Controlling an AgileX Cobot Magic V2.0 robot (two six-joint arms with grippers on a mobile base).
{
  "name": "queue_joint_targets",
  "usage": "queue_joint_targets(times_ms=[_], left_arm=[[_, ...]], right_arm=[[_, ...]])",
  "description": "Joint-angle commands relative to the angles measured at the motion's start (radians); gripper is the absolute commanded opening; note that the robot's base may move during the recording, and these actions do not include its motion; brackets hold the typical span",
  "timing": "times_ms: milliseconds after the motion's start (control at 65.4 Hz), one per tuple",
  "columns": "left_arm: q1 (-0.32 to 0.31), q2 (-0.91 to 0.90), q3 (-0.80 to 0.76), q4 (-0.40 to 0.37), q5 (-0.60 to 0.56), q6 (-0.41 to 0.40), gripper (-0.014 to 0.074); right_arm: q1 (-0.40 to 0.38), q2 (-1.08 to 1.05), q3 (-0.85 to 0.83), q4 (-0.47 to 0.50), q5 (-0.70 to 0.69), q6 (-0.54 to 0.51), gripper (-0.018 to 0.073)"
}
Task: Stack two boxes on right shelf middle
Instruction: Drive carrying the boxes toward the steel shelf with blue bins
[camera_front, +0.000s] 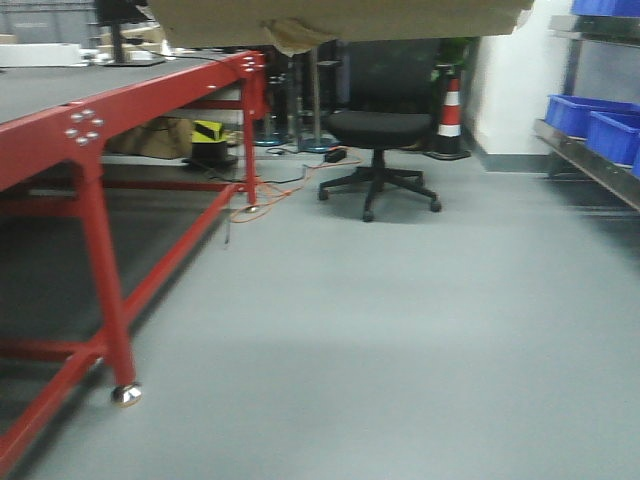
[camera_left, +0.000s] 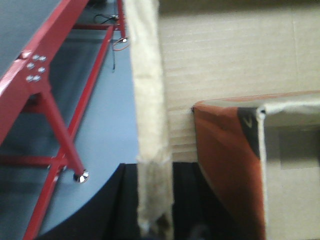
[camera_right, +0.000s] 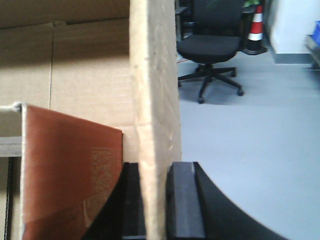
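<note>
My right end effector (camera_right: 159, 205) pinches a flap (camera_right: 155, 90) of the cardboard carton (camera_front: 340, 20), which hangs aloft ahead. My left end effector grips the carton too. The board looks light and bendy, so I'd hold near the fold.

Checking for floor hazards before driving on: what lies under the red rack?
At the far end of the red rack, a yellow-and-black object, something brown and loose cables lie beneath or beside it. Nearer, only shadowed floor shows; the deck covers the rest.
</note>
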Motion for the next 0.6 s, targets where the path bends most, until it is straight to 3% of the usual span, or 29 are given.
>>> queue_joint_targets(times_ms=[0,581], left_arm=[[-0.004,-0.011,-0.009,-0.004,-0.045,-0.002,-0.0111],[-0.004,-0.011,-0.009,-0.004,-0.045,-0.002,-0.0111]], right_arm=[[0.005,-0.016,-0.013,0.003,-0.135,0.007,-0.0142],[0.005,-0.016,-0.013,0.003,-0.135,0.007,-0.0142]])
